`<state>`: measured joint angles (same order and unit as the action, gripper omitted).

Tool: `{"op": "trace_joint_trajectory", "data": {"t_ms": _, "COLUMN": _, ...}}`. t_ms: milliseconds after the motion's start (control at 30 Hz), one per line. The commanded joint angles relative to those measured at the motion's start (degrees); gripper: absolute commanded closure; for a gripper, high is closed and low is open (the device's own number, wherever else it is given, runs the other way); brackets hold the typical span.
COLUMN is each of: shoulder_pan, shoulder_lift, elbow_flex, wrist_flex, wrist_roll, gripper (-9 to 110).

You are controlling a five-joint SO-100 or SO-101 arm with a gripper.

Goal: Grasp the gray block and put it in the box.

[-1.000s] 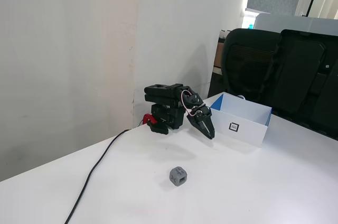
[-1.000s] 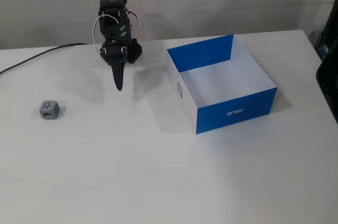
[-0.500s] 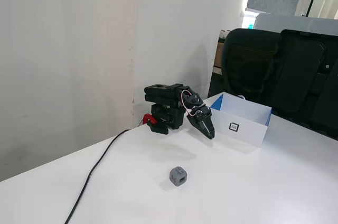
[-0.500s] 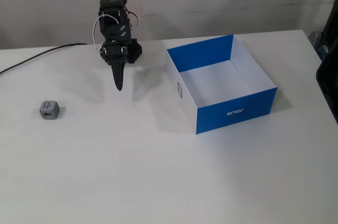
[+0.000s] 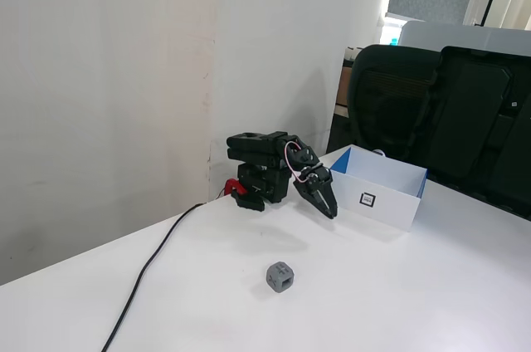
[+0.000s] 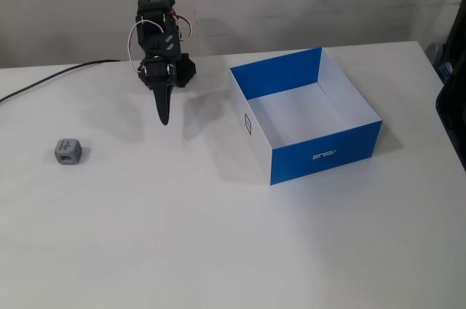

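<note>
The white worktop [image 6: 218, 251] carries the gray block [image 6: 67, 151] near its left edge, the box [image 6: 306, 123] toward the right, and a black cable [image 6: 51, 81] along the far edge.

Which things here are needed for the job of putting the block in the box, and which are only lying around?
Needed: gray block, alone on the table; box, empty; gripper, shut, holding nothing.

Lying around: black cable across the table; office chairs behind the table.
</note>
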<state>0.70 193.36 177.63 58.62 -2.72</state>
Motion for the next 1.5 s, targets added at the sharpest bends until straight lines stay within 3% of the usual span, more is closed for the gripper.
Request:
{"op": "trace_joint_trajectory", "data": {"t_ms": 0, "shoulder_pan": 0.2, "shoulder_lift": 1.1, "elbow_flex": 3.3, "wrist_flex": 0.2, "wrist_roll": 0.1, "gripper": 101}}
{"op": "trace_joint_trajectory", "data": {"t_ms": 400, "shoulder_pan": 2.5, "shoulder_lift": 1.1, "elbow_flex": 3.3, "wrist_flex": 0.1, "wrist_roll": -0.6, "gripper": 101}}
{"op": "trace_joint_trajectory", "data": {"t_ms": 500, "shoulder_pan": 4.0, "shoulder_lift": 1.1, "elbow_flex": 3.3, "wrist_flex": 0.1, "wrist_roll": -0.6, "gripper": 96}}
{"op": "trace_joint_trajectory", "data": {"t_ms": 1233, "shoulder_pan": 4.8, "shoulder_lift": 1.1, "elbow_flex": 3.3, "wrist_flex": -0.1, "wrist_roll": 0.3, "gripper": 101}}
{"op": "trace_joint_trajectory", "data": {"t_ms": 1467, "shoulder_pan": -5.8, "shoulder_lift": 1.1, "elbow_flex": 1.8, "wrist_flex": -5.5, "wrist_roll": 14.9, "gripper": 101}}
